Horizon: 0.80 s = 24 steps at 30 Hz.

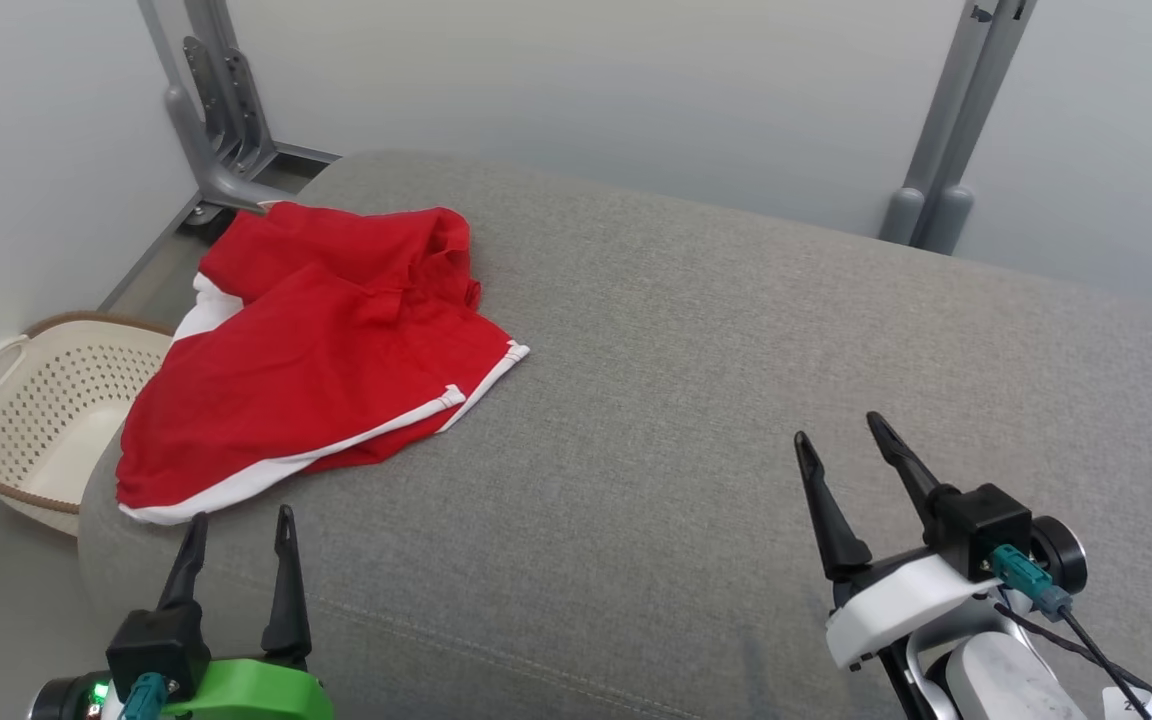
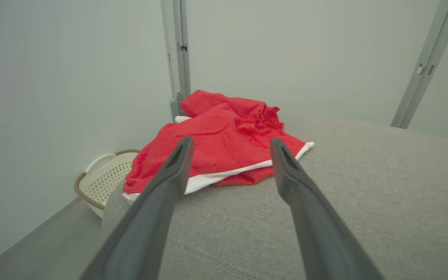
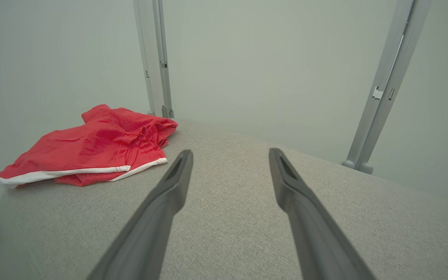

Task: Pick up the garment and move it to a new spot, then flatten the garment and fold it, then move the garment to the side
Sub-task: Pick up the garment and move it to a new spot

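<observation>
A: Your left gripper [image 1: 241, 515] has its fingers spread wide with nothing between them; it hovers over the near edge of the cushion [image 1: 686, 380], tips aimed at the shorts [image 1: 316, 370].

B: Same for your right gripper [image 1: 837, 428]; fingers wide apart, empty, over bare cushion well to the right of the cloth.

A: So the step in hand, as I judge it, is the first pick-up; you do it best with the left, since the white-trimmed hem lies just beyond its tips, while the right is well apart from it.

B: Agreed; come in low along the cushion and pinch every layer at the hem, not only the top one; a single layer will likely peel up and leave the rest behind.

A: Mind where the shorts lie; they sit crumpled at the far left of the cushion, their near-left corner right at the rounded edge, above the basket [image 1: 46, 400] on the floor; a weak pinch could let them slide off toward it.

B: Bring your right across to a second point on the hem if you want them to hang flat; the open middle of the cushion looks like the natural new spot.
</observation>
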### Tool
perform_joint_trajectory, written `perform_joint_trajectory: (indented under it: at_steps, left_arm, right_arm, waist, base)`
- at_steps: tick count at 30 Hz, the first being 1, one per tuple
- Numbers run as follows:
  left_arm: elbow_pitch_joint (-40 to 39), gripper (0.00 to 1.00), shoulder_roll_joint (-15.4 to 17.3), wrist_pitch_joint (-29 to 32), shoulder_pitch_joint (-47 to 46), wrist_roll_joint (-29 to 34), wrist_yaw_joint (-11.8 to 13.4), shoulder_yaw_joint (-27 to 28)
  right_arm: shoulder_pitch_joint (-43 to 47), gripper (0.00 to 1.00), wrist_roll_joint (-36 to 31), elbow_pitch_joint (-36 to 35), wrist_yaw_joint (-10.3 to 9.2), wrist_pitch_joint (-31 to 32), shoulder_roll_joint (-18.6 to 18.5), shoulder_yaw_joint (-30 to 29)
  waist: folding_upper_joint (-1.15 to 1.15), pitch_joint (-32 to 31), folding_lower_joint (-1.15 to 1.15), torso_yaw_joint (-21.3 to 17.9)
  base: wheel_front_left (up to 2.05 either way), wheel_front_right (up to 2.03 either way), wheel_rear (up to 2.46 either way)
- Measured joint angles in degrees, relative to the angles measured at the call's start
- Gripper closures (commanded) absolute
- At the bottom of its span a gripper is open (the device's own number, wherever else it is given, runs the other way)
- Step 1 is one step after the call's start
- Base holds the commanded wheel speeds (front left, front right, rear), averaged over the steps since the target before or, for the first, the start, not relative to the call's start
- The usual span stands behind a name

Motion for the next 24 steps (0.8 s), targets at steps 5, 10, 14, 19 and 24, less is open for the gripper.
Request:
perform_joint_trajectory:
  at_steps: [5, 10, 14, 19, 24]
  left_arm:
    - [-0.51, 0.00, 0.11, 0.00, 0.94, 0.00, 0.46, 2.09]
    - [-0.55, 0.00, 0.18, 0.00, 1.40, -0.20, 0.47, 2.47]
    - [-0.27, 0.00, 0.18, 0.00, 1.39, -0.25, 0.47, 2.54]
    - [1.54, 0.00, 0.32, 0.00, 0.56, 0.22, 0.44, 2.07]
    - [5.55, 0.00, 2.00, -0.01, -3.87, 1.25, 0.03, 1.27]
  right_arm:
    - [-0.02, 0.00, 0.00, 0.46, 0.58, 0.00, 0.52, 1.47]
    - [-0.03, 0.00, -0.01, 0.94, 0.93, 0.00, 0.58, 1.55]
    - [-0.03, 0.00, -0.09, 1.19, 0.94, 0.00, 0.57, 1.52]
    - [-0.03, 0.00, -0.29, 1.45, 0.93, 0.00, 0.54, 1.03]
    - [-0.08, 0.00, -0.56, 1.52, 0.92, 0.00, -0.03, 0.77]
  waist:
    - [0.00, -0.56, 0.00, 2.32]
    - [0.00, -0.42, 0.00, 1.84]
    - [0.00, 0.08, 0.00, 0.95]
    - [0.00, 0.87, 0.00, -0.25]
    - [0.00, 1.78, 0.00, -1.31]
  base:
    - [0.00, 0.00, 0.00]
    - [0.00, 0.00, 0.00]
    - [0.00, 0.00, 0.00]
    - [0.00, 0.00, 0.00]
    - [0.00, 0.00, 0.00]
